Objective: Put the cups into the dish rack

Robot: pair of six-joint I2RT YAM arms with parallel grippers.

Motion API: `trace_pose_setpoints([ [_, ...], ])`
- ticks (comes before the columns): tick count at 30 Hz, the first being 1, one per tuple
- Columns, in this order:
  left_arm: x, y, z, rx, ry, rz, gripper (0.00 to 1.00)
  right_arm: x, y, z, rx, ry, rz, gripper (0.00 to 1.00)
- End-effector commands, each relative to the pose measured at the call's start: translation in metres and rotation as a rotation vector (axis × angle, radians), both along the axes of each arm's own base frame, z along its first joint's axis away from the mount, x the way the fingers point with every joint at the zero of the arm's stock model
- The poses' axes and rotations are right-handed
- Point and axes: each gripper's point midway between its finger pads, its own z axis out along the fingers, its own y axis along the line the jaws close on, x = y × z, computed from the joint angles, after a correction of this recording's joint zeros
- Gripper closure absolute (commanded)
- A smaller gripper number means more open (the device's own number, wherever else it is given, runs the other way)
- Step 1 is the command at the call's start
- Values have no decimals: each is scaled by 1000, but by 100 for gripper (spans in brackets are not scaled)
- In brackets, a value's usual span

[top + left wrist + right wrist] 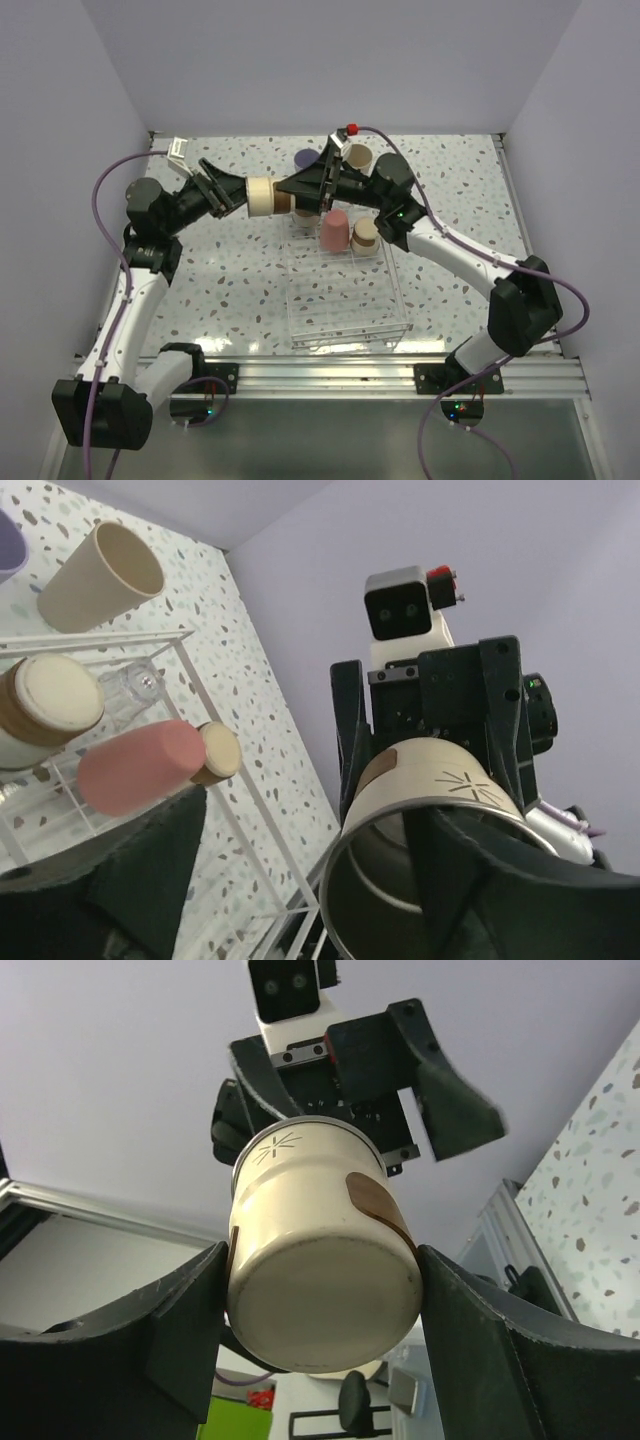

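Note:
A cream cup with a brown band hangs sideways in mid-air between both grippers, above the dish rack's back left corner. My right gripper is shut on its base end, a finger pressed on each side. My left gripper is open: one finger reaches into the cup's mouth and the other stands well clear. A coral-red cup and a cream and brown cup stand upside down in the rack's far end. The left wrist view also shows another cream and brown cup and a tiny clear one there.
A lavender cup and a beige cup stand on the speckled table behind the rack. The rack's near half holds nothing. Pale lavender walls close the table at the back and both sides.

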Motion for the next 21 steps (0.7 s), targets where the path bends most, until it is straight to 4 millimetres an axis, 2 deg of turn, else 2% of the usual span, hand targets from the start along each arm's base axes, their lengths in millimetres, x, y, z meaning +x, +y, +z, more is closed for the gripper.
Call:
trace_pose_setpoints([
  [1,7,11,11,85,-31,75,14,-21,-20,17,-21,-101,18,84],
  [2,9,18,-11,129,89,122,5,-21,-25,17,-26,-104,7,85],
  [3,9,23,-5,164,83,149,0,-19,-30,15,-40,-93,-7,86],
  [4,9,28,-10,226,76,170,0,-12,-39,12,-54,-98,-35,87],
  [5,7,39,-21,278,155,233,0,-16,-47,18,-52,-116,-46,87],
  [7,5,53,-35,362,198,289,0,-8,-64,13,-93,-120,-84,87],
  [8,0,63,-47,404,254,335,0,-9,-70,4,-140,-88,-90,88],
  [9,-2,69,-53,434,278,362,0,-8,-74,6,-170,-100,-99,88],
  [10,-5,75,-58,452,305,386,0,-5,-79,0,-226,-174,-115,88],
  [11,-10,82,-67,482,345,417,0,-6,-84,-22,-329,-110,-117,88],
  [12,-12,85,-70,495,358,430,0,-3,-87,-17,-368,-149,-134,88],
  [13,-14,90,-73,512,369,453,0,-3,-90,-24,-417,-199,-132,89],
  [14,-17,92,-77,525,388,456,0,-3,-94,-36,-475,-165,-137,89],
  [15,-19,94,-77,533,389,461,0,1,-97,-33,-504,-190,-154,89],
  [16,-21,96,-78,542,396,469,0,3,-100,-38,-551,-239,-160,90],
  [17,-23,97,-76,545,390,474,0,5,-107,-49,-621,-213,-180,90],
  [19,-25,99,-76,554,389,484,0,12,-110,-51,-710,-283,-194,90],
  [20,-27,100,-78,558,397,482,0,5,-117,-66,-809,-255,-166,91],
  [21,-27,100,-79,558,400,484,0,11,-114,-55,-895,-329,-216,92],
])
